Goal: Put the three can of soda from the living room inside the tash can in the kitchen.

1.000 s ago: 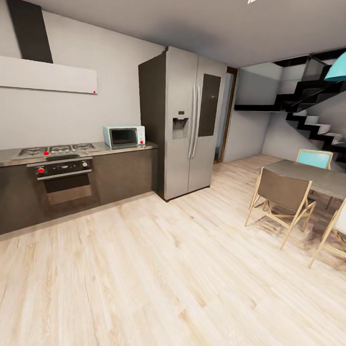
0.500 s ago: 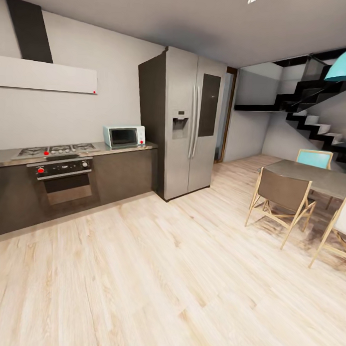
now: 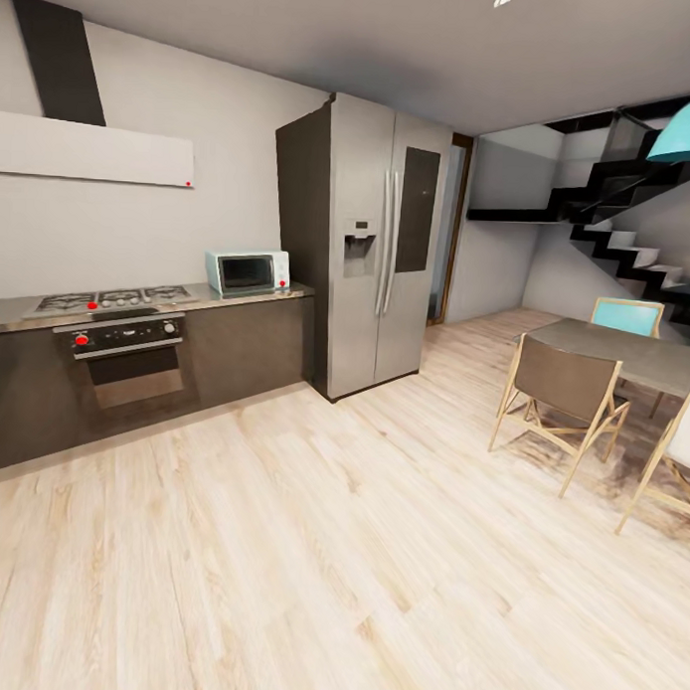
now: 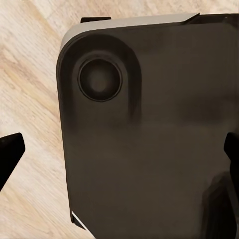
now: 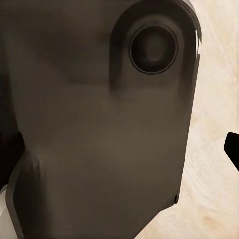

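No cans or bin anywhere, just the kitchen: fridge [image 3: 373, 247], microwave [image 3: 247, 272] on the counter [image 3: 237, 299]. Both pincers are open and empty.

Changes logged: none. We find the fridge [image 3: 373, 247], the oven [image 3: 126, 362], the microwave [image 3: 247, 273] and the chairs [image 3: 562, 392] placed exactly as before; our head view has not shifted.
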{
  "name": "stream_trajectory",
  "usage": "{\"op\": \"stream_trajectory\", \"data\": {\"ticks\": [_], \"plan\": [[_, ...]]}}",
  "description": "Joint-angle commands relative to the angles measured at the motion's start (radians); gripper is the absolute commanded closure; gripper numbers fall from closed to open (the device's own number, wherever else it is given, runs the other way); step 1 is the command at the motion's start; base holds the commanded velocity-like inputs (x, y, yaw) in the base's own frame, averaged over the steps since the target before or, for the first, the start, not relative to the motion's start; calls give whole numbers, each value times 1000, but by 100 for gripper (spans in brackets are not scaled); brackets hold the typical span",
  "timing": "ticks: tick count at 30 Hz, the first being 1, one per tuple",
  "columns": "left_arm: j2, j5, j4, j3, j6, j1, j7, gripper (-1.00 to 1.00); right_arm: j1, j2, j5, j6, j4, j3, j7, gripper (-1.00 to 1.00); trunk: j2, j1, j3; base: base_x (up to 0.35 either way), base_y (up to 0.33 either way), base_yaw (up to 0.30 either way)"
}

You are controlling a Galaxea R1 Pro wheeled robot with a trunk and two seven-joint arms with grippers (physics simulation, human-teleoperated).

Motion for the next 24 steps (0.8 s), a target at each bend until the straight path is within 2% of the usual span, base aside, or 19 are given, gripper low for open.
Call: {"op": "stream_trajectory", "data": {"ticks": [1,7,12,16,17,18,20,21,22,24], "plan": [[0,0,0,0,0,0,0,-100,0,0,0,0,0,0,0,-100,0,0,0,0,0,0],[-3,0,-1,0,0,0,0,-100,-6,-4,0,0,-6,-1,0,-100,0,0,0,0,0,0],[-18,-1,-29,-1,23,-28,-2,-100,-35,-24,-6,29,-34,-11,1,-100,0,0,0,0,0,0],[-27,1,-52,0,46,-51,-2,-100,-58,-22,-7,51,-57,-15,1,-100,0,0,0,0,0,0],[-30,1,-264,0,203,-78,-3,-100,-80,-22,-7,800,-1042,-15,1,-100,0,0,0,0,0,0],[-32,1,-303,0,236,-81,-2,-100,-80,-22,-6,846,-1096,-15,1,-100,0,0,0,0,0,0],[-38,2,-497,0,384,-87,-2,-100,-81,-25,-3,987,-1264,-17,1,-100,0,0,0,0,0,0],[-38,3,-550,0,422,-88,-2,-100,-81,-26,-3,1006,-1294,-18,2,-100,0,0,0,0,0,0],[-39,3,-657,0,495,-89,-2,-100,-82,-28,-1,1035,-1339,-24,2,-100,0,0,0,0,0,0],[-40,4,-743,0,552,-90,-2,-100,-83,-30,1,1053,-1368,-31,2,-100,0,0,0,0,0,0]]}}
